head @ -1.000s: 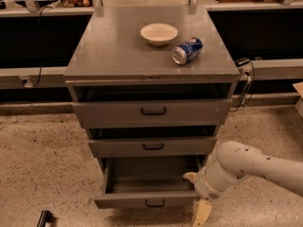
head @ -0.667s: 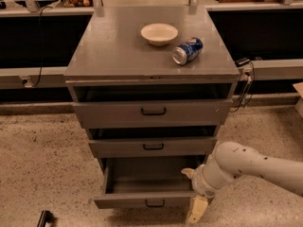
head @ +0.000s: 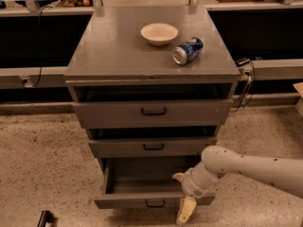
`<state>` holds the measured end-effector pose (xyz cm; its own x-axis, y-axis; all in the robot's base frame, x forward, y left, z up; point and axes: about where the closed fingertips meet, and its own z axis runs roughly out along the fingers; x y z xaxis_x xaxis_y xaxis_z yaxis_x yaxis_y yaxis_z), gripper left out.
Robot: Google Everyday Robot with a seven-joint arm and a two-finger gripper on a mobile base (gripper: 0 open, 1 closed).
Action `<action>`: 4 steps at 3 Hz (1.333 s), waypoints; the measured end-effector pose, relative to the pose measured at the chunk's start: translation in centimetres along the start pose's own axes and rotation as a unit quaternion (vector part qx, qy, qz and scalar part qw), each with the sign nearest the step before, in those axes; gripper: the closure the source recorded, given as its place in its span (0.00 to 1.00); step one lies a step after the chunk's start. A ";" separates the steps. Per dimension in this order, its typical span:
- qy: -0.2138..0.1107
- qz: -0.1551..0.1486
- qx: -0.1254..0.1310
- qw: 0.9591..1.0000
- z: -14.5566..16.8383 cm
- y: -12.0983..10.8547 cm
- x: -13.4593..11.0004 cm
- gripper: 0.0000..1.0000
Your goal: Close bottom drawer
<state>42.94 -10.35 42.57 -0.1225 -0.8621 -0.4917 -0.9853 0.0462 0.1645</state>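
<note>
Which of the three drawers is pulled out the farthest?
The bottom drawer: its box interior shows; the middle drawer and top drawer are barely open. The tool sits at the bottom drawer's front.

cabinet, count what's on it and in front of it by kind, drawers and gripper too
drawers: 3 (top drawer, middle drawer, bottom drawer)
bowl: 1
soda can: 1
gripper: 1, open, at the bottom drawer's front right
total: 6

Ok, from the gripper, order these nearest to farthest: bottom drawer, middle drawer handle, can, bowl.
Gripper: low, right of centre.
1. Bottom drawer: lowest, right at the gripper.
2. Middle drawer handle: above.
3. Can: on top, right.
4. Bowl: on top, farther back.
</note>
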 end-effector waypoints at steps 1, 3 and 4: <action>-0.049 0.007 0.049 0.998 4.4 -2.6 1.6 0.00; -0.059 0.013 0.045 0.997 7.2 -4.1 2.9 0.00; -0.093 0.031 0.061 0.993 11.0 -5.1 5.6 0.18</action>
<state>46.02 -9.81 29.56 -0.1922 -0.7476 -0.6357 -0.9809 0.1672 0.0999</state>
